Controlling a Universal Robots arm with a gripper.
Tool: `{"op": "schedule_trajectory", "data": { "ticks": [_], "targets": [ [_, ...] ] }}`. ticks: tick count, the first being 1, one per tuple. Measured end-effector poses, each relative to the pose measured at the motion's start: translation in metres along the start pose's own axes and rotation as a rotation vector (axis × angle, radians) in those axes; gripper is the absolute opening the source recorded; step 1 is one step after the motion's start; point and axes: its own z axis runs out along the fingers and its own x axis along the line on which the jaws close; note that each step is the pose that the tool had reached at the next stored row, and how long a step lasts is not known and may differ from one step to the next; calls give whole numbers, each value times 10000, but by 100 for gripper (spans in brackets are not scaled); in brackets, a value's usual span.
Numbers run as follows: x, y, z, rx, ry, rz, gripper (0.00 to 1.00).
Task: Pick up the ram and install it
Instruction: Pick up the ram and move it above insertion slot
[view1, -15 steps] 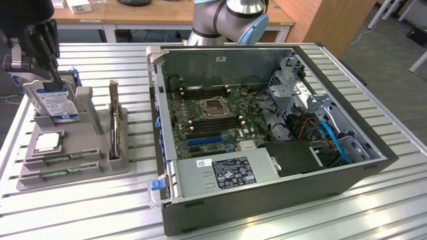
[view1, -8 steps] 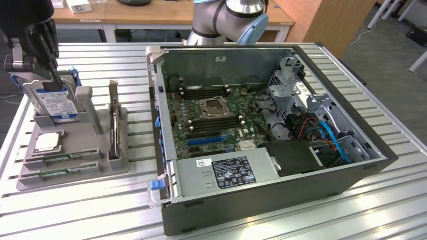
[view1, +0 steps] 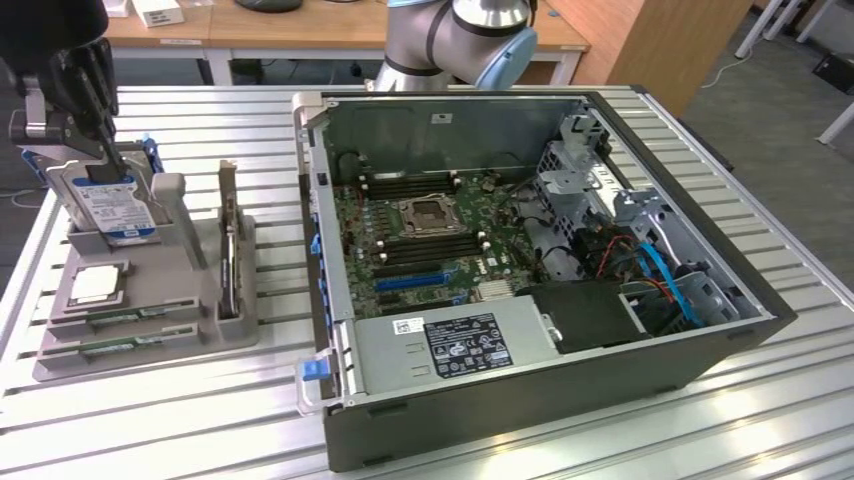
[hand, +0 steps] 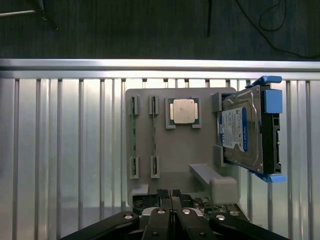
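The tool (view1: 83, 120) hangs at the upper left of the exterior view, over the far end of the grey holder (view1: 187, 290) that sits on the slatted worktop (view1: 200, 420). It is about above the upright, blue-labelled hard drive (view1: 107, 205). In the wrist view the tool (hand: 170, 196) has its two fingers pressed together, and as far as I can make out there is nothing between them. The ram (view1: 120, 318) has not been lifted. It lies in its slot at the lower left of the exterior view, just below the square processor (view1: 96, 285), with a second stick (view1: 120, 348) parallel and just beyond it toward the frame's bottom edge. From the tool, then, the ram lies down the frame, across the length of the holder, with the hard drive and processor in between. Its long axis runs left to right across the exterior view. Seen from the wrist, the ram (hand: 154, 137) sits beside the processor (hand: 182, 111), on the side away from the hard drive (hand: 240, 130). It runs lengthwise away from the fingertips, so by my reading it lies crosswise to the line on which the fingers close. The open computer case (view1: 534, 390) fills the centre and right of the exterior view, well apart from the tool, with its motherboard (view1: 427, 240) exposed.
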Motion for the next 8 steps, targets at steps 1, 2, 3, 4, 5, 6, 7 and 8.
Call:
{"op": "schedule_trajectory", "data": {
  "ticks": [1, 2, 3, 4, 5, 6, 7, 8],
  "targets": [
    [0, 0, 0, 0, 0, 0, 11],
    [0, 0, 0, 0, 0, 0, 17],
    [0, 0, 0, 0, 0, 0, 17],
    [0, 0, 0, 0, 0, 0, 23],
    [0, 0, 0, -1, 0, 0, 29],
    [0, 0, 0, 0, 0, 0, 29],
    [0, 0, 0, 0, 0, 0, 29],
    [0, 0, 0, 0, 0, 0, 36]
  ]
}}
